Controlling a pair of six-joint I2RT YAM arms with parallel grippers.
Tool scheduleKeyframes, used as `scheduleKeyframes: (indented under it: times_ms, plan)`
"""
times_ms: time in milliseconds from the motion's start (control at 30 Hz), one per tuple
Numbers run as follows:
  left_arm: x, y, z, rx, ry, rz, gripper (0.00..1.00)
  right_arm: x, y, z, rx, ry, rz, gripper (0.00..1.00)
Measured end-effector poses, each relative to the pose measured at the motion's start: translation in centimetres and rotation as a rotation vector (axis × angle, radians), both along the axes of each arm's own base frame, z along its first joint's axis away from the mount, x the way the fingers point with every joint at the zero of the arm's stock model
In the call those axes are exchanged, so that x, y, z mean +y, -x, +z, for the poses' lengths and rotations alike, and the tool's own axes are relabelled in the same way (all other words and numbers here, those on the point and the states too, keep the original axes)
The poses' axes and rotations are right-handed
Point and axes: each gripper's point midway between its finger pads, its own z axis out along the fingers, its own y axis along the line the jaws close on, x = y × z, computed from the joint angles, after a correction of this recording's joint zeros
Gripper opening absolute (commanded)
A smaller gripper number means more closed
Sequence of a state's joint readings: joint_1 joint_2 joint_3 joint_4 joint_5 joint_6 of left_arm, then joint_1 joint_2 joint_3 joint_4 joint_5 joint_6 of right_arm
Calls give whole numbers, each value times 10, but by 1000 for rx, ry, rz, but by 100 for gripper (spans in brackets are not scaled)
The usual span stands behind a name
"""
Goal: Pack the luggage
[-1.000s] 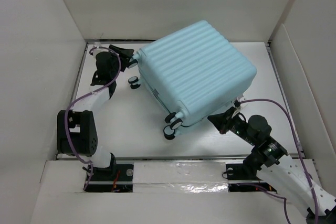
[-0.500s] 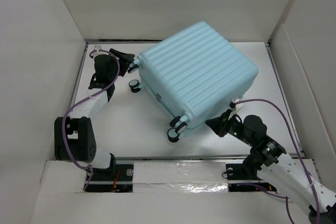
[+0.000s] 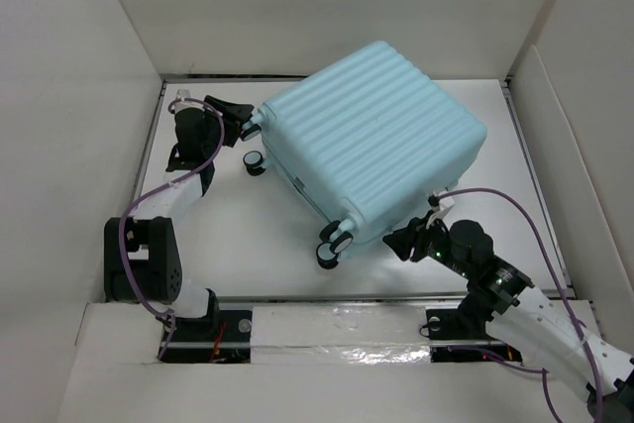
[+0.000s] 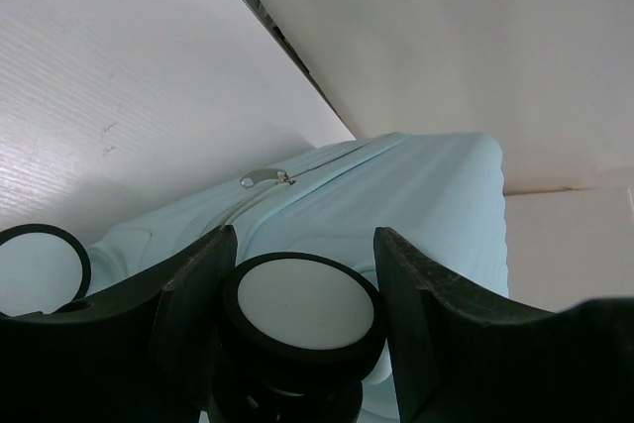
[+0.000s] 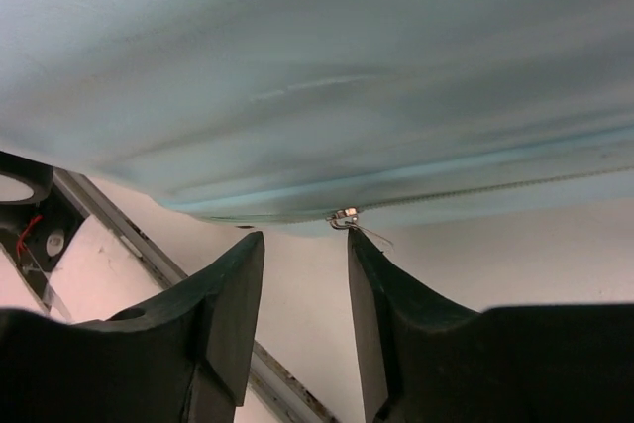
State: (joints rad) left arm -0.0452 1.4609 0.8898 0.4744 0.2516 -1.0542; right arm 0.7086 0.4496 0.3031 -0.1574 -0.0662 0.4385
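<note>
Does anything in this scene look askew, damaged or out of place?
The luggage lies closed and skewed, turned diagonally to the edges of the table. One caster wheel sits between the fingers of the left gripper. Nothing looks spilled or damaged.

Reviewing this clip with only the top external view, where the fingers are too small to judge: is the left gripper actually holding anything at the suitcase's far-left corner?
Observer: Yes. In the left wrist view the left gripper has its fingers against both sides of a caster wheel on the luggage.
Operator: And the right gripper?
Observer: The right gripper is open and empty, pointing at the luggage's zipper seam; a zipper pull sits just past its fingertips.
Operator: Zipper shut?
Observer: Near the left gripper the seam looks closed, with a second pull on it.
</note>
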Motion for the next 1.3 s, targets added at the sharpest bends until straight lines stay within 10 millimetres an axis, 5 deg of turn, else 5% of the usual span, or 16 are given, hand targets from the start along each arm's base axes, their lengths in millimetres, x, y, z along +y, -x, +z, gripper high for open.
scheduleKeyframes:
  times_ms: [433, 533, 567, 667, 867, 933, 1033, 1133, 1300]
  plan:
    - [3, -2, 0, -6, -9, 11, 15, -6, -17, -28, 26, 67, -81, 53]
    - [4, -2, 0, -7, -14, 17, 30, -5, -20, -36, 10, 82, -75, 52]
    - [4, -3, -1, -8, -19, 19, 44, -4, -21, -37, 4, 89, -72, 52]
    - [6, -3, -1, -10, -28, 25, 63, -4, -23, -34, -25, 97, -62, 45]
    - [16, 2, 6, -64, -33, 87, 76, 1, -21, -29, -60, 98, -23, 31]
    - [21, 13, 6, -74, -38, 110, 75, 2, -20, -28, -65, 96, -13, 25]
    - [25, 36, 8, -102, -47, 141, 61, 5, -19, -27, -69, 91, 3, 18]
    - [16, 67, 16, -160, -82, 145, 33, 6, -19, -28, -69, 90, 5, 9]
    - [-69, 132, 40, -345, -201, -96, 16, 5, -19, -29, -69, 88, 1, 0]
